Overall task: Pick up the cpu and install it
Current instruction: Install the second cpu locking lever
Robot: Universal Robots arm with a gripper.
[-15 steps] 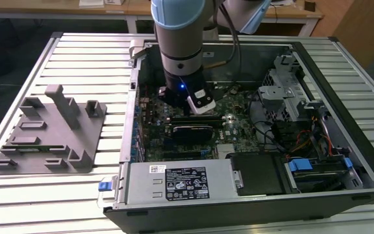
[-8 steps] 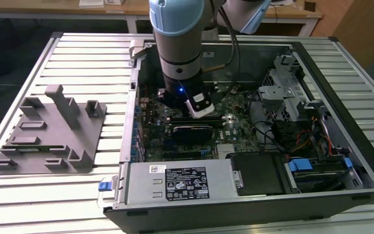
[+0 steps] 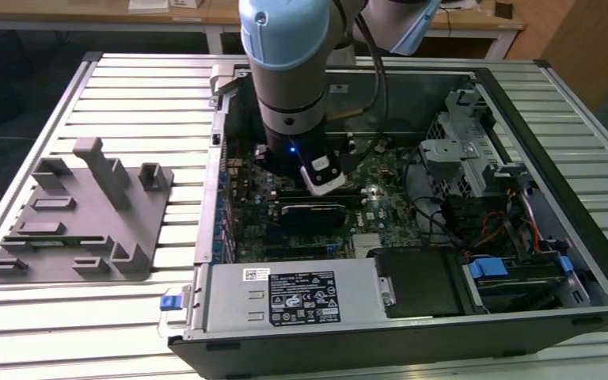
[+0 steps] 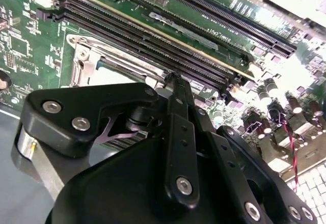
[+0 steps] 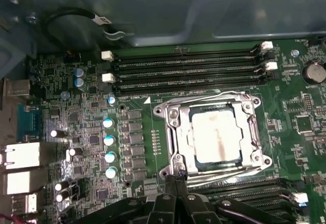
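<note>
CPU [image 5: 216, 137] is seated flat in the socket frame [image 5: 173, 113] on the motherboard [image 5: 91, 137], beside the memory slots [image 5: 183, 68]. End effector [image 5: 178, 175] hangs just above the frame's edge, touching nothing; it is fully closed.

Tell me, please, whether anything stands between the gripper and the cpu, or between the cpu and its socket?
Nothing visible does. In the first wrist view the cpu already lies inside the socket's metal frame, its shiny top uncovered, and the gripper sits at the frame's edge with no cable or part between them.
</note>
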